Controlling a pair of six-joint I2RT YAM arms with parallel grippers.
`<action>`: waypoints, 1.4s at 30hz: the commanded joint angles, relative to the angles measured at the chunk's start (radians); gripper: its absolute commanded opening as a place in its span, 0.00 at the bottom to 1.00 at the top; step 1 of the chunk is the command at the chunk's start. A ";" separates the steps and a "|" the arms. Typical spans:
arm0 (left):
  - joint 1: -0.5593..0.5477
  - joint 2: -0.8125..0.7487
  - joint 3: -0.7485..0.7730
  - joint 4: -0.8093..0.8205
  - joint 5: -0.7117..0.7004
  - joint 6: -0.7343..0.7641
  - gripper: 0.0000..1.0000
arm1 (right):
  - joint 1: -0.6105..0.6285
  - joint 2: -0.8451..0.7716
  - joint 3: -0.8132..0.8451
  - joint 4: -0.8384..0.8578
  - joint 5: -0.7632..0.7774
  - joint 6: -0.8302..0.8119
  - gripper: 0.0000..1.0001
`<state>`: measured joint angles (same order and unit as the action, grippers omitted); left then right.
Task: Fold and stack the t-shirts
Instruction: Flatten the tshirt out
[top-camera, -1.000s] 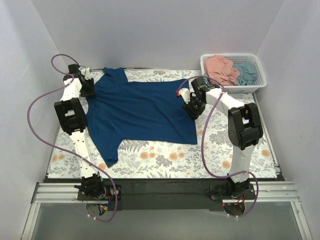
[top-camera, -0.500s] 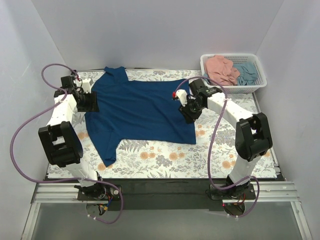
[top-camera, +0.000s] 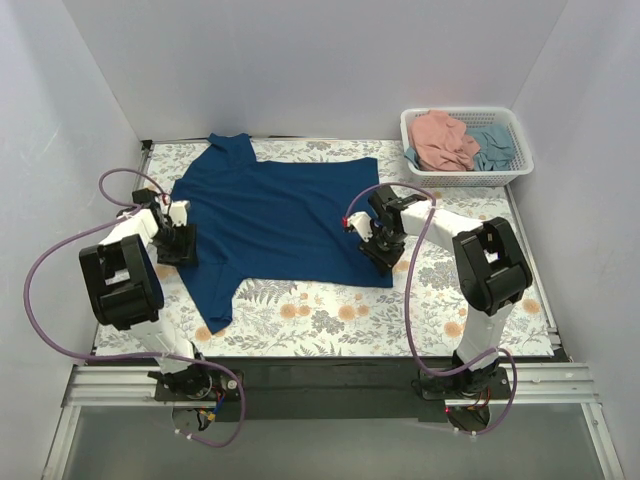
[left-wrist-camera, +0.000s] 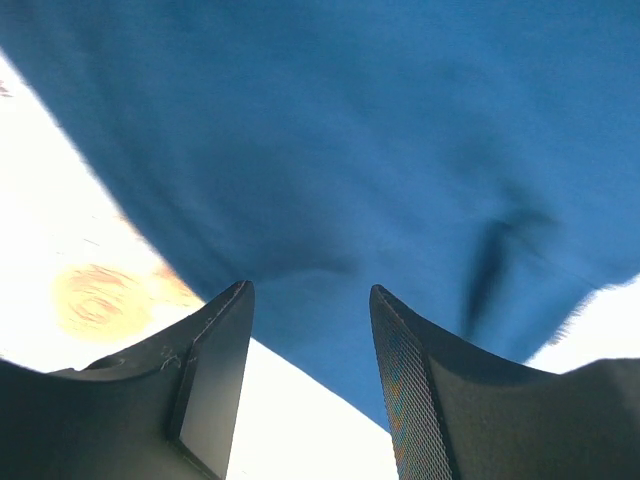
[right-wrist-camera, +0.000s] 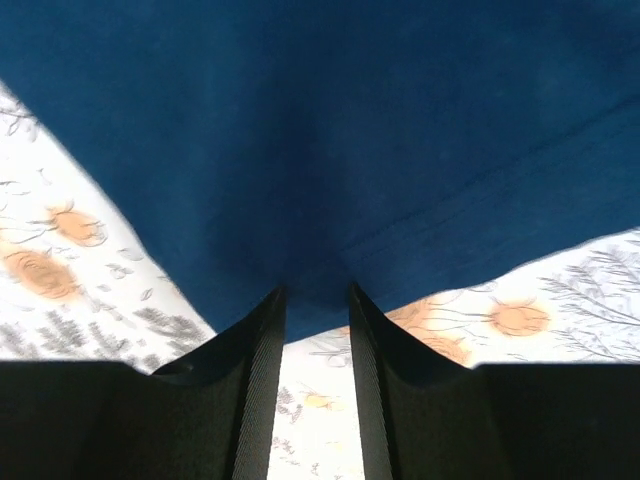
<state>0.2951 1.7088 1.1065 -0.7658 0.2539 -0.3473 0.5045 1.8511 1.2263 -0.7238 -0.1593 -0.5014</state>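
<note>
The dark navy t-shirt (top-camera: 280, 215) lies spread flat on the floral table, collar at the back left and one sleeve pointing to the near left. My left gripper (top-camera: 178, 245) sits low at the shirt's left edge. In the left wrist view the left gripper (left-wrist-camera: 308, 292) is open, with the navy cloth (left-wrist-camera: 350, 120) just beyond its tips. My right gripper (top-camera: 376, 250) sits at the shirt's right hem. In the right wrist view the right gripper (right-wrist-camera: 314, 292) is open a little, its tips at the edge of the navy cloth (right-wrist-camera: 330, 120). Neither holds anything.
A white lattice basket (top-camera: 470, 179) stands at the back right, holding the salmon pink t-shirt (top-camera: 443, 140) and the light teal-blue t-shirt (top-camera: 493, 145). The floral table cover (top-camera: 330, 315) shows in front of the navy shirt. Grey walls close in both sides.
Both grippers have moved toward the near side along the shirt's left and right edges and the right one sits lower on the table. The shirt's back left part now lies flatter.
</note>
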 joint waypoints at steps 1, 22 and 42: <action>0.035 0.087 0.007 0.072 -0.097 0.042 0.49 | -0.043 0.032 -0.007 0.047 0.104 -0.020 0.38; -0.008 -0.110 0.181 -0.044 0.076 0.123 0.50 | -0.054 -0.044 0.220 -0.042 0.021 0.018 0.46; -0.007 -0.447 -0.416 -0.099 -0.130 0.273 0.45 | -0.017 -0.165 -0.238 0.008 0.026 0.003 0.37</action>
<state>0.2844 1.4117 0.7551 -0.7696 0.1688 -0.1566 0.4610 1.7615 1.1049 -0.6388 -0.0998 -0.5056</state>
